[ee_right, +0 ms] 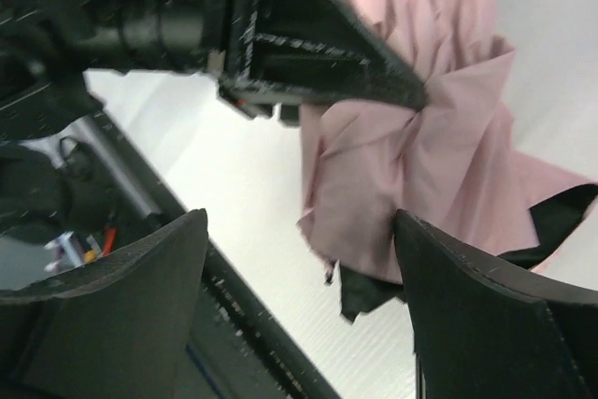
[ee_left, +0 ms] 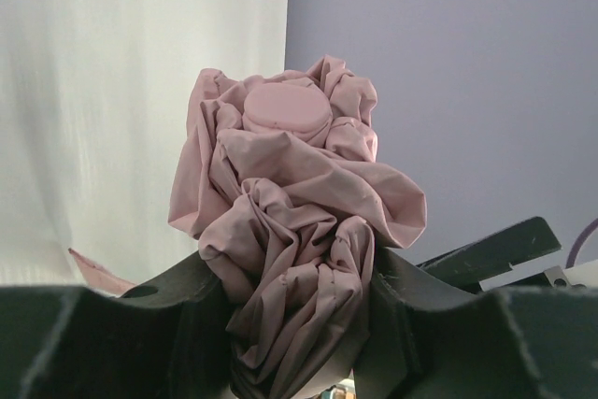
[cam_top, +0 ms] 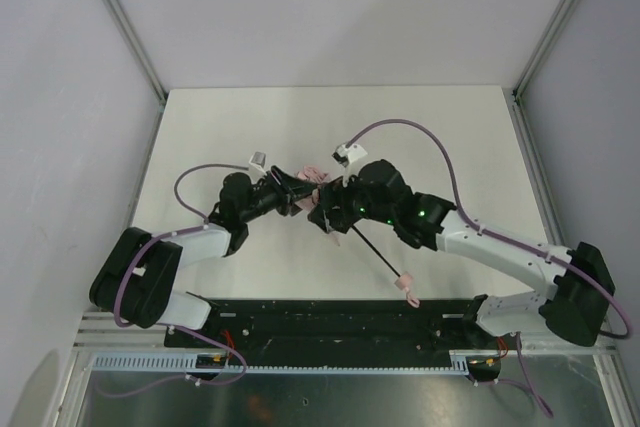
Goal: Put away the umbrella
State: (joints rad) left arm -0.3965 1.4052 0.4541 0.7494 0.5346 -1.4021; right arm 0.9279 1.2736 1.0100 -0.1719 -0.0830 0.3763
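Observation:
The umbrella (ee_left: 290,184) is a crumpled pale pink fabric bundle with a round pink cap on top. My left gripper (ee_left: 299,324) is shut on its lower folds, the fabric squeezed between both fingers. From above, the bundle (cam_top: 312,175) sits between the two grippers at mid-table. Its thin black shaft (cam_top: 375,252) runs toward the near right and ends in a small pink handle (cam_top: 407,290). My right gripper (ee_right: 301,231) is open around the edge of the pink fabric (ee_right: 420,147), whose folds lie against its right finger (ee_right: 476,306). In the top view the left gripper (cam_top: 298,192) and right gripper (cam_top: 322,205) almost meet.
The white table (cam_top: 250,127) is enclosed by grey walls and metal posts on the left, back and right. A black mounting rail (cam_top: 330,317) runs along the near edge, just past the handle. The same rail (ee_right: 234,306) shows below my right fingers.

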